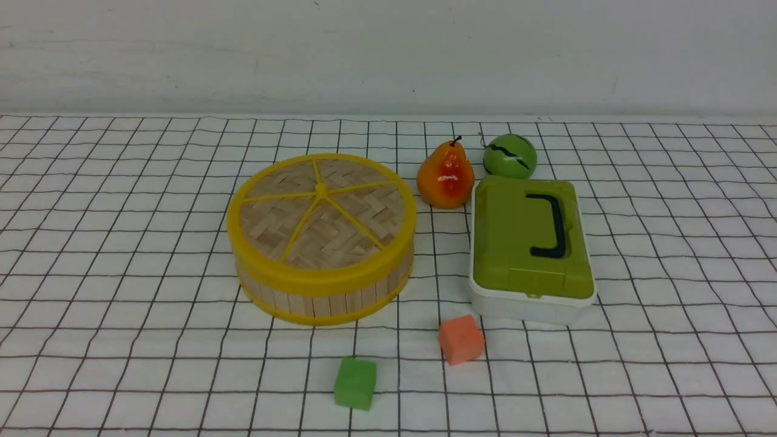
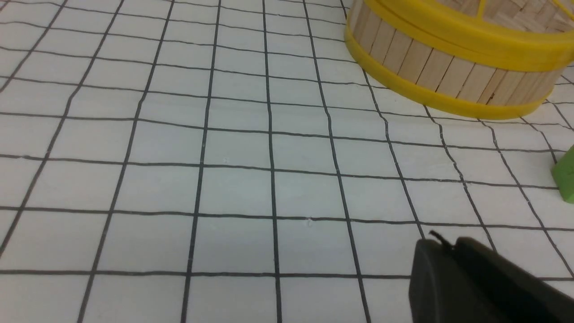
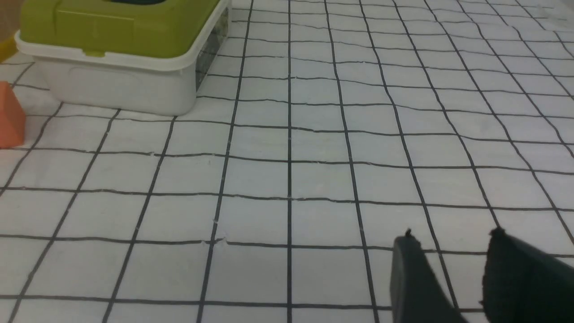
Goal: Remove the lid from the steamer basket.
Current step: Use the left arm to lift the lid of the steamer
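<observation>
So we've got the woven lid (image 1: 355,227) sitting on top of the steamer basket (image 1: 331,303), with the green-lidded box (image 1: 528,243) off to the basket's right and the green block (image 1: 356,383) nearer us than the basket. Our left gripper (image 2: 441,237) looks pretty much closed with nothing in it, while our right gripper (image 3: 453,233) is open and empty.

Left wrist view: steamer basket (image 2: 453,74) cut off at upper right, green block (image 2: 566,175) clipped at right edge. Front view: lid (image 1: 328,212) hides basket interior.
</observation>
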{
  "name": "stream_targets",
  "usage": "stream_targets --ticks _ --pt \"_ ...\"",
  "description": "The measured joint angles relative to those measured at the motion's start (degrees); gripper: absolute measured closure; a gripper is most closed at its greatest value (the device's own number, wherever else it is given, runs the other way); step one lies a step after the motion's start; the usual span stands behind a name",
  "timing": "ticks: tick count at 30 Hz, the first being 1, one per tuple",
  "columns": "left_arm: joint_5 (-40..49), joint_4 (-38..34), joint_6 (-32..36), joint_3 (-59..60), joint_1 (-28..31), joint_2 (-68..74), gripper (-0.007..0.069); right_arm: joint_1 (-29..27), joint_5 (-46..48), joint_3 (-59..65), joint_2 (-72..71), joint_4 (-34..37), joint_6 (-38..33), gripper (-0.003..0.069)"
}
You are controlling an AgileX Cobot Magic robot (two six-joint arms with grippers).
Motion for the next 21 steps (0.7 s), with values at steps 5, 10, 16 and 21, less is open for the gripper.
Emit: stream_targets --ticks 5,10,16,21 --pt "0.0 0.3 0.2 0.0 0.0 0.0 0.0587 0.0 0.0 0.0 0.0 0.0 0.0 0.0419" --pt "0.0 1.8 0.3 0.0 0.0 0.0 0.0583 0.0 0.0 0.0 0.0 0.0 0.0 0.0419" --pt "-0.1 1.9 0.2 0.0 0.0 0.0 0.0575 0.0 0.0 0.0 0.0 0.0 0.0 0.0419" --pt "-0.7 2.0 0.2 0.0 0.0 0.0 0.0569 0.0 0.0 0.0 0.0 0.0 0.0 0.0419"
